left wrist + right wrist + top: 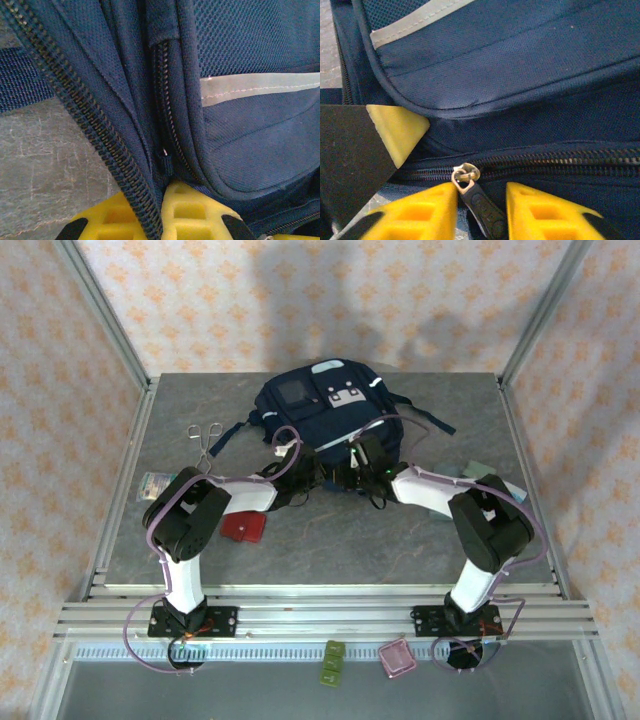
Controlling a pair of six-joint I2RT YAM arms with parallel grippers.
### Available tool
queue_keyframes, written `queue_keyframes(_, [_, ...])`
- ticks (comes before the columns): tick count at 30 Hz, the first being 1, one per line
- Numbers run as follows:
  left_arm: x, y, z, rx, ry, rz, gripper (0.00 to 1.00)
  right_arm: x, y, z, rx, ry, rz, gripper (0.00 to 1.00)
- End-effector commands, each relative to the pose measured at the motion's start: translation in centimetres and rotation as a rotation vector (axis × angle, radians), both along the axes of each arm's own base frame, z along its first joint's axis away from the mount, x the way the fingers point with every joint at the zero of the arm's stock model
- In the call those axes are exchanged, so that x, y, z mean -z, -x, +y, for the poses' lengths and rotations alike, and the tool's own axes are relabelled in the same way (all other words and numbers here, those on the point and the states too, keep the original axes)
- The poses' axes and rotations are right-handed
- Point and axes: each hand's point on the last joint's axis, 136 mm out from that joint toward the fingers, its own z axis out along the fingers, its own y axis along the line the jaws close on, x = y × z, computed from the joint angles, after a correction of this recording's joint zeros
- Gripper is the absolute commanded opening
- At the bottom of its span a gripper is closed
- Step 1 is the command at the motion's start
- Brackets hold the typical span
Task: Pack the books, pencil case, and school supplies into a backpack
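The navy backpack [325, 405] lies at the back middle of the table, its zipped near edge facing the arms. My left gripper [305, 473] is at that edge; in the left wrist view its yellow fingers [190, 210] are shut [162, 205] on the backpack's zipper tape [100, 135]. My right gripper [347, 477] is just to the right of it. In the right wrist view it stands open [480, 202] around the dark zipper pull [477, 200]; the left finger touches the pull's metal ring, the right finger is apart. The red square school supplies [243, 527] lie near the left arm.
Scissors [205, 438] lie left of the backpack, with a small packet [155, 481] nearer the left edge. A pale flat thing [482, 473] is partly hidden under the right arm. Green [333, 660] and pink [397, 657] items sit below the front rail.
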Motion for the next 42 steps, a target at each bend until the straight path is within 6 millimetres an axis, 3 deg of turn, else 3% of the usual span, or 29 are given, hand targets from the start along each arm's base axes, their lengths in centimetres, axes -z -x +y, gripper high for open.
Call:
queue_keyframes(1, [-1.8, -0.7, -0.7, 0.044, 0.022, -0.068, 0.0, 1.7, 0.5, -0.6, 0.021, 0.085, 0.052, 0.21])
queue_keyframes(6, [-1.9, -0.6, -0.7, 0.046, 0.024, -0.067, 0.0, 0.9, -0.5, -1.3, 0.071, 0.114, 0.02, 0.06])
queue_keyframes(10, [-1.8, -0.5, -0.5, 0.044, 0.013, -0.069, 0.0, -0.6, -1.2, -1.9, 0.114, 0.115, 0.0, 0.01])
queue_keyframes(15, [-1.4, -0.2, 0.1, 0.044, -0.024, -0.064, 0.0, -1.8, -1.5, -2.5, 0.165, 0.156, 0.077, 0.0])
queue_keyframes(26, [-1.5, -0.3, 0.5, 0.054, -0.085, -0.076, 0.0, -1.9, -0.9, -2.3, 0.117, 0.235, 0.172, 0.0])
queue_keyframes(33, [-1.3, -0.1, 1.3, 0.047, -0.122, -0.081, 0.0, -1.1, -1.5, -6.9, 0.248, 0.35, 0.124, 0.0])
queue_keyframes(38, [-1.7, 0.1, 1.8, 0.043, -0.138, -0.091, 0.0, -1.2, -2.5, -12.1, 0.418, 0.387, 0.061, 0.0])
queue_keyframes(42, [-2.6, 0.2, 1.9, 0.062, -0.15, -0.105, 0.0, -2.1, -1.9, -11.7, 0.396, 0.317, 0.015, 0.0])
